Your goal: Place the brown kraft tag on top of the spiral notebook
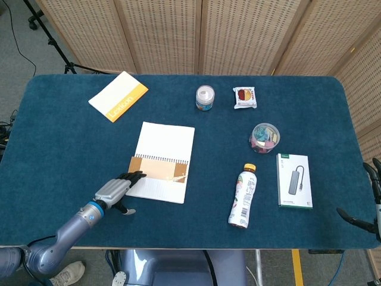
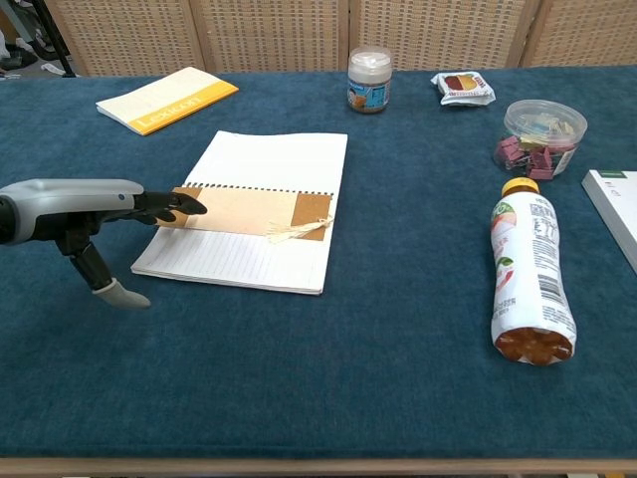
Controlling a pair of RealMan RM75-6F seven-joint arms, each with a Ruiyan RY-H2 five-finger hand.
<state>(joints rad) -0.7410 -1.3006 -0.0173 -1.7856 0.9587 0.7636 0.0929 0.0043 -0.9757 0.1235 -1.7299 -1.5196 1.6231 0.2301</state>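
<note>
The brown kraft tag [image 1: 159,169] lay flat across the spiral notebook [image 1: 162,161], just on the near side of the wire binding, with its darker end and a small twine bow toward the notebook's right edge. Its left end reached the notebook's left edge, where the dark fingertips [image 2: 186,205] of the left hand [image 1: 115,192] were stretched out level over it; whether they touched the card could not be told. The fingers were extended together and the thumb hung down toward the blue cloth of the table [image 1: 71,143], holding nothing. The right hand [image 1: 370,202] showed only at the far right edge of the head view, its fingers apart and off the table.

A yellow and white booklet [image 1: 118,95] lay far left of the notebook. A small jar [image 1: 205,98] and a snack packet [image 1: 244,97] stood farther back. To the right were a tub of clips [image 1: 264,137], a bottle [image 1: 242,196] on its side and a white box [image 1: 294,180]
</note>
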